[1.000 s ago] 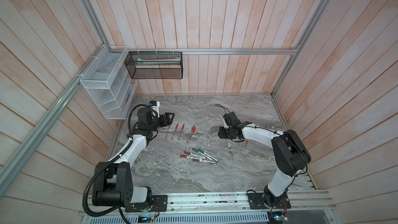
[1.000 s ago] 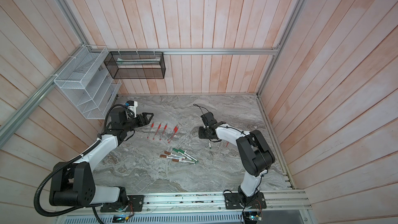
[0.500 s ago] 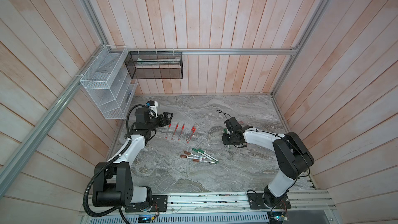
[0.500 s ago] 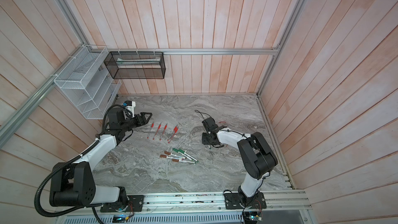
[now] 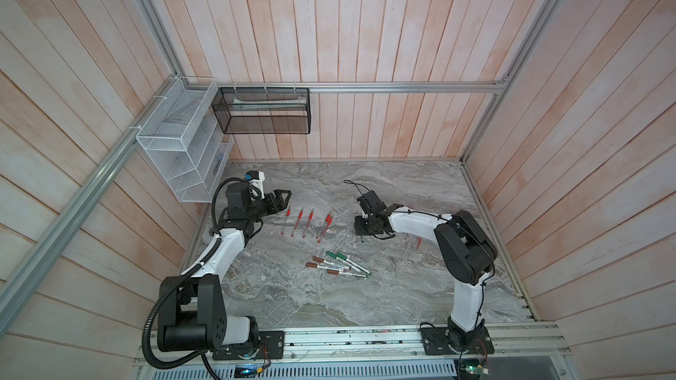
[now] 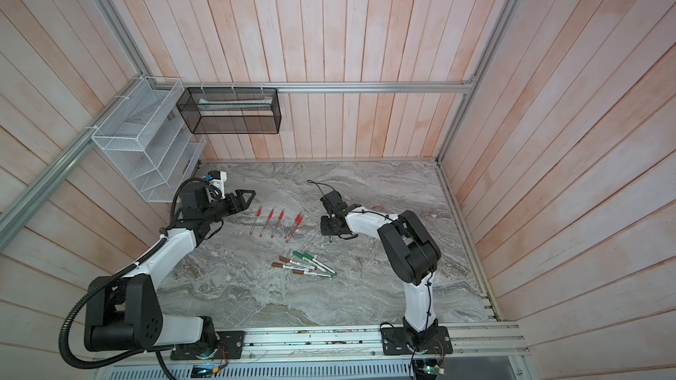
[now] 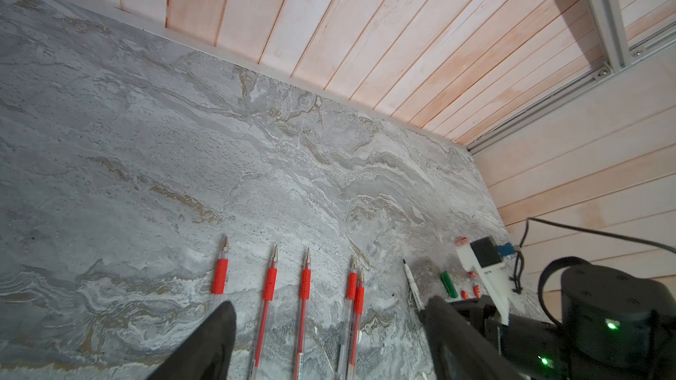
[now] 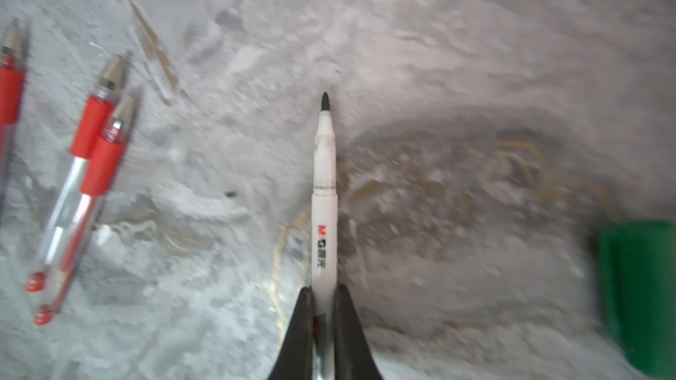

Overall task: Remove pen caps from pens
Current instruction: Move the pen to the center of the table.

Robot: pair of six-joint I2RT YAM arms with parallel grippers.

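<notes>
My right gripper (image 8: pixel 323 288) is shut on a white-barrelled marker pen (image 8: pixel 324 177); its dark tip is bare and points away over the table. A loose green pen cap (image 8: pixel 636 297) lies beside it. In both top views this gripper (image 5: pixel 360 230) (image 6: pixel 329 230) sits low at mid-table. My left gripper (image 7: pixel 329 303) (image 5: pixel 285 195) is open above the left end of a row of red-gripped clear pens (image 5: pixel 297 222) (image 7: pixel 270 283) with bare metal tips. Several markers (image 5: pixel 336 266) with brown or green caps lie in a pile nearer the front. Small red caps (image 7: pixel 476 290) lie near the green cap (image 7: pixel 448 284).
A white wire rack (image 5: pixel 183 148) hangs on the left wall and a black mesh basket (image 5: pixel 263 111) on the back wall, both above the marble table (image 5: pixel 292 305). Wooden walls close three sides. A metal rail (image 5: pixel 365 338) carries both arm bases at the front.
My right gripper's jaws have closed onto the marker, and that arm has shifted a little. The left arm has hardly moved and stays open.
</notes>
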